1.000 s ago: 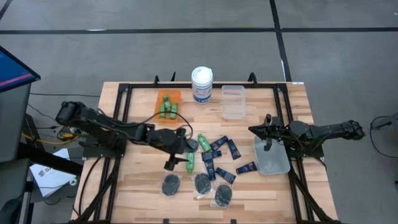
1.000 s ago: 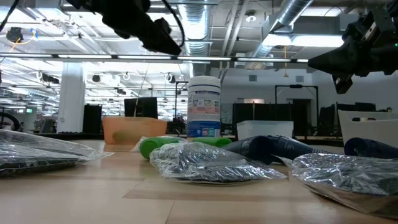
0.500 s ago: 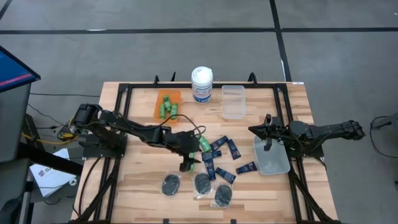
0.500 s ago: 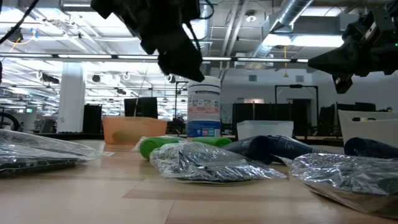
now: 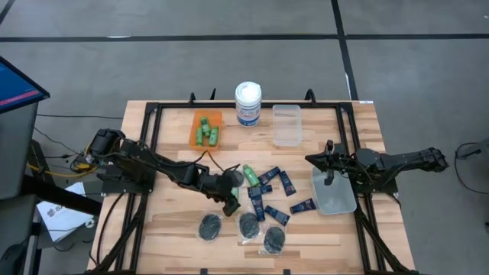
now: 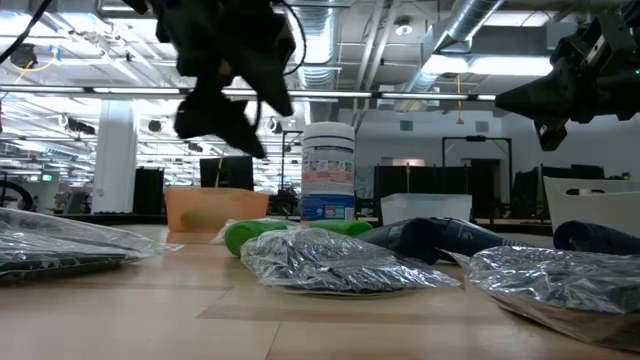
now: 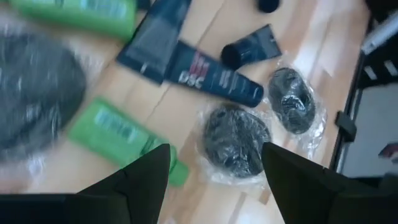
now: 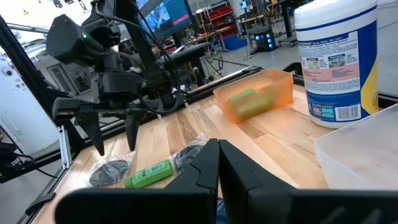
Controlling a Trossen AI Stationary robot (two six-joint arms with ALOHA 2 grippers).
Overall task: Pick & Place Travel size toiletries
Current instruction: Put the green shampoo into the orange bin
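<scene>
The travel size toiletries lie in the middle of the table: green bottles (image 5: 249,174), navy tubes (image 5: 276,183) and black discs in clear packets (image 5: 248,224). My left gripper (image 5: 228,200) hangs open, slanting down, a little above the table. In the left wrist view its fingers (image 7: 144,180) stand over a green bottle (image 7: 118,134) and a disc packet (image 7: 236,140), touching neither. The right wrist view shows the left gripper (image 8: 115,146) clear of the wood, beside a lying green bottle (image 8: 148,174). My right gripper (image 5: 312,160) waits shut at the right, level above a clear bin (image 5: 336,195).
An orange bin (image 5: 206,128) holding several green bottles stands at the table's far edge, left of the middle. A large white canister (image 5: 247,103) and a second clear bin (image 5: 287,124) stand at the far edge. Black frame rails (image 5: 145,153) run along both sides of the table.
My left gripper has gone a little toward the table's near edge and down toward the green bottle and discs. Its wrist has rolled a good way round. Its fingers have stayed open. The toiletries lie as before.
</scene>
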